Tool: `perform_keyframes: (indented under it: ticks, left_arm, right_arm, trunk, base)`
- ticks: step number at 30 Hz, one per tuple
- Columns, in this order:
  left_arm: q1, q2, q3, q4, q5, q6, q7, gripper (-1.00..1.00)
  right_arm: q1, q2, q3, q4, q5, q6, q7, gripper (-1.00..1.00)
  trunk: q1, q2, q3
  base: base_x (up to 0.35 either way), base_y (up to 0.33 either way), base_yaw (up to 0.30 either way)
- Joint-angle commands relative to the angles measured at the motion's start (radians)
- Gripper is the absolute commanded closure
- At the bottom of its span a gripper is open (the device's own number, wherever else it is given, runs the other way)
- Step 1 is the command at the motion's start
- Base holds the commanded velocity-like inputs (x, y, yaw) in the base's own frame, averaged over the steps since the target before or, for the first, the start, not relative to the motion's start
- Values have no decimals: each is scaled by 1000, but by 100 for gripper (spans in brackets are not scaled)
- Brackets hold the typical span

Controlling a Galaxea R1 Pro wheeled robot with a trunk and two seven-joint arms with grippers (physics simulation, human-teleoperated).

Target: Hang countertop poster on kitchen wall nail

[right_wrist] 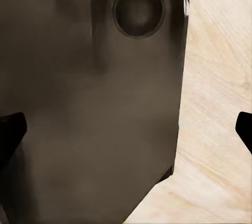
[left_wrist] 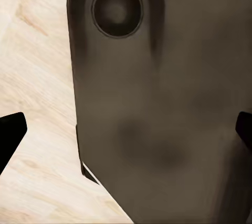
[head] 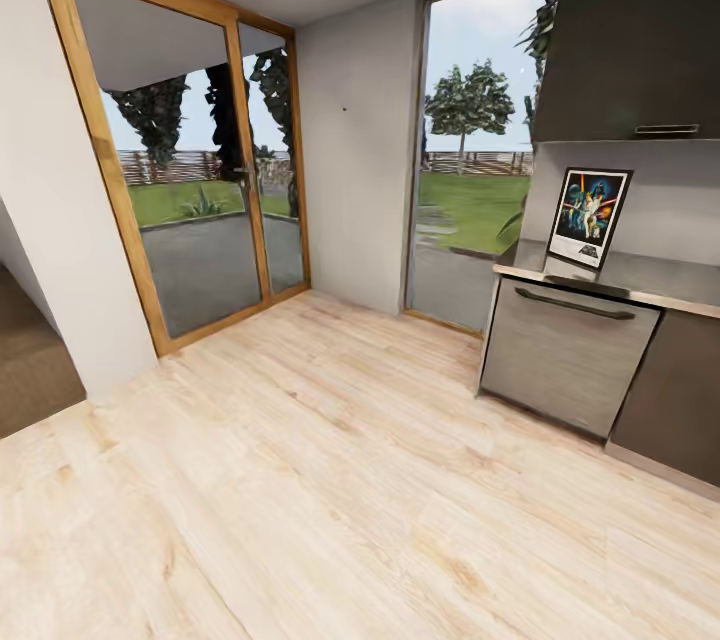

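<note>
one poster (head: 590, 216) upright on kitchen countertop (head: 650, 277), standing clear of the wall.
both grippers' fingers spread open, empty; wall nail (head: 344, 108) well left.

The poster (head: 589, 217) has a thin black frame, a white border and dark blue artwork. The tabletop (head: 650, 278) is glossy dark grey over grey cabinet fronts (head: 563, 355). The floor (head: 330, 480) is pale wood-grain plank. The door frame (head: 105, 150) is warm orange-brown wood.
</note>
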Motion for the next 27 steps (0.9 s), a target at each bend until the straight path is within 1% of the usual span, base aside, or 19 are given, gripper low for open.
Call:
perform_keyframes:
  ticks: [1,2,6,9,18,23,24,27]
  left_arm:
    - [6,-6,2,-6,-1,-6,3,-100]
    - [11,-11,1,-11,-1,-11,2,-100]
    - [32,-34,-1,-34,-1,-29,1,-100]
    - [32,-51,-1,-50,-1,-29,1,-100]
    - [32,-53,-1,-101,-1,-29,1,-100]
    - [32,-53,-1,-129,-1,-29,1,-100]
    - [31,-52,-2,-123,0,-27,0,-100]
    - [32,-65,-1,-140,-3,-38,0,-100]
  right_arm:
    - [-6,6,-6,-6,-4,-6,-6,-100]
    - [-12,11,-4,-12,-3,-11,-11,-100]
    - [-35,10,-3,-34,-1,-34,-19,-100]
    - [-52,10,-3,-51,-1,-51,-19,-100]
    - [-104,10,-3,-103,-1,-52,-19,-100]
    - [-105,10,-3,-131,-1,-52,-19,-100]
    - [-100,9,-2,-125,0,-46,-14,-100]
    - [-110,-5,-3,-141,-1,-63,-6,-100]
  trunk:
    - [0,0,0]
    - [0,0,0]
    - [0,0,0]
    - [0,0,0]
    - [0,0,0]
    - [0,0,0]
    - [0,0,0]
    - [0,0,0]
  base:
    - [0,0,0]
    - [0,0,0]
    - [0,0,0]
    - [0,0,0]
    - [0,0,0]
    - [0,0,0]
    - [0,0,0]
    - [0,0,0]
